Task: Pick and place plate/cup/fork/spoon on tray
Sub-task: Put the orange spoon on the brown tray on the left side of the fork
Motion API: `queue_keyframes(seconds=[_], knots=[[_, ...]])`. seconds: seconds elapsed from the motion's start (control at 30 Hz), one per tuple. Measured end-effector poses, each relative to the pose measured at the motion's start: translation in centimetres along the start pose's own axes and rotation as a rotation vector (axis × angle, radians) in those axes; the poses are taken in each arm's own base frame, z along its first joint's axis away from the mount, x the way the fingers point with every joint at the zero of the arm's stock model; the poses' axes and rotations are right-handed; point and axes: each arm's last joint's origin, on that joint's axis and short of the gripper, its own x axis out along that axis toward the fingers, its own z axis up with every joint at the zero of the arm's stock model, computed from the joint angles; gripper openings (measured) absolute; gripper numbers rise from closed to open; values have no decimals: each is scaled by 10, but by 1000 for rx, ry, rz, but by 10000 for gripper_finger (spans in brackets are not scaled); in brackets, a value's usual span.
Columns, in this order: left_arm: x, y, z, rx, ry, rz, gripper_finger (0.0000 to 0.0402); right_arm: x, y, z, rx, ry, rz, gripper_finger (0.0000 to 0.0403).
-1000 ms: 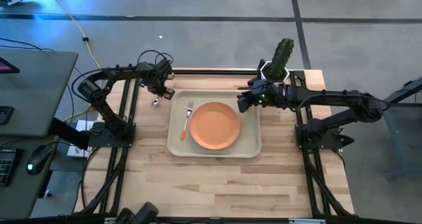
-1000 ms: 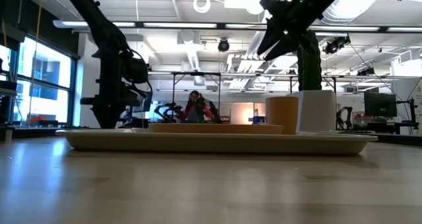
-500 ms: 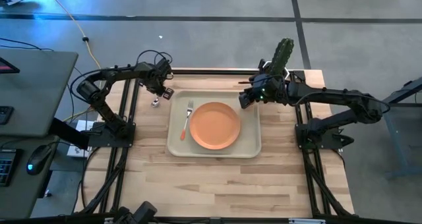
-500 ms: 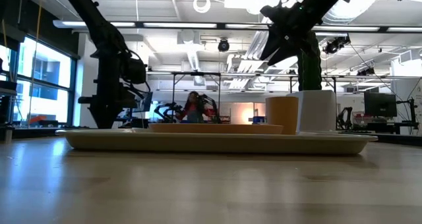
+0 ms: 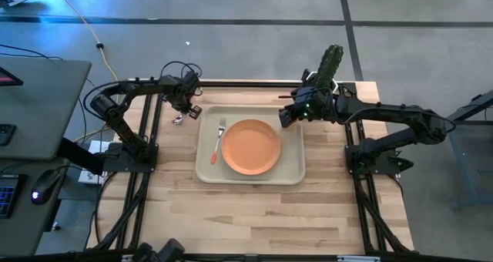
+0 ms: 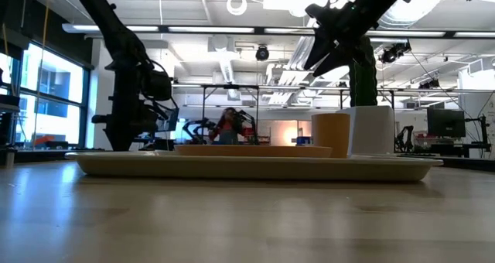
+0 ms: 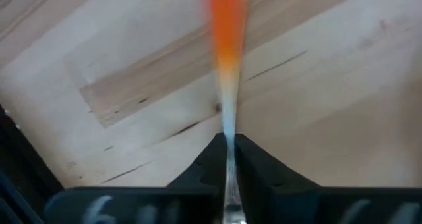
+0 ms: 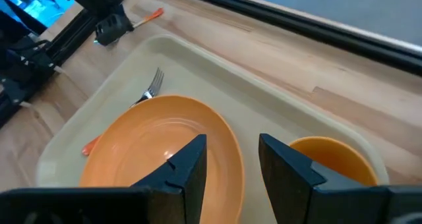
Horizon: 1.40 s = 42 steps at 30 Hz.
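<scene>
The beige tray [image 5: 202, 169] lies mid-table with the orange-tan plate [image 5: 252, 146] on it and the fork [image 5: 218, 141] to the plate's left. The orange cup [image 8: 330, 159] stands in the tray's far right corner and also shows in the low view [image 6: 330, 135]. My right gripper [image 8: 231, 161] hovers open above that corner [image 5: 283, 120], over the plate's rim beside the cup. My left gripper [image 5: 186, 110] is just off the tray's far left corner, shut on the spoon [image 7: 226, 26], whose bowl [image 5: 178, 121] sticks out toward the near side. My left gripper pinches the spoon's silver shaft [image 7: 228, 128] between its two fingertips, just below the red-orange handle. The fingers point down across the spoon, and the handle end [image 8: 153, 14] sticks out to one side of them. I cannot tell whether the spoon is clear of the table.
A white pot [image 6: 373, 130] with a green cactus [image 5: 330, 62] stands at the table's far edge, right behind the cup and my right arm. Bare wood lies along the near half of the table [image 5: 254, 216]. A person shows in the room beyond [image 6: 228, 124].
My right gripper has barely moved, staying open over the tray's far right corner. My left gripper has shifted the spoon a little toward the table's left edge.
</scene>
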Motion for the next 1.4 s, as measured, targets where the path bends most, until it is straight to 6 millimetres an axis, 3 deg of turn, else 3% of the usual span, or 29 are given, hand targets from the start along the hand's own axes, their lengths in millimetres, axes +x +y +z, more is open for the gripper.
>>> queue_keyframes(seconds=[0.23, 0.43, 0.73, 1.0, 1.2, 1.4], knots=[[0, -3, -1, 23, 8, -52, 12, -3, 13, -9, -16, 12, 31, 129], [-6, -16, -1, 134, 0, -207, 5, -8, 26, -19, -27, -10, 24, 123], [-63, -36, -1, 440, -180, -226, 1, -15, 35, -27, -58, -13, 51, 86], [-118, -53, -17, 857, -435, -208, 1, -21, 42, -31, -79, -63, 32, 75], [-142, -80, -43, 1236, -574, -166, 1, -22, 43, -32, -90, -78, 17, 75], [-154, -108, -65, 1546, -674, -71, 0, -22, 43, -32, -135, -66, 30, 75]])
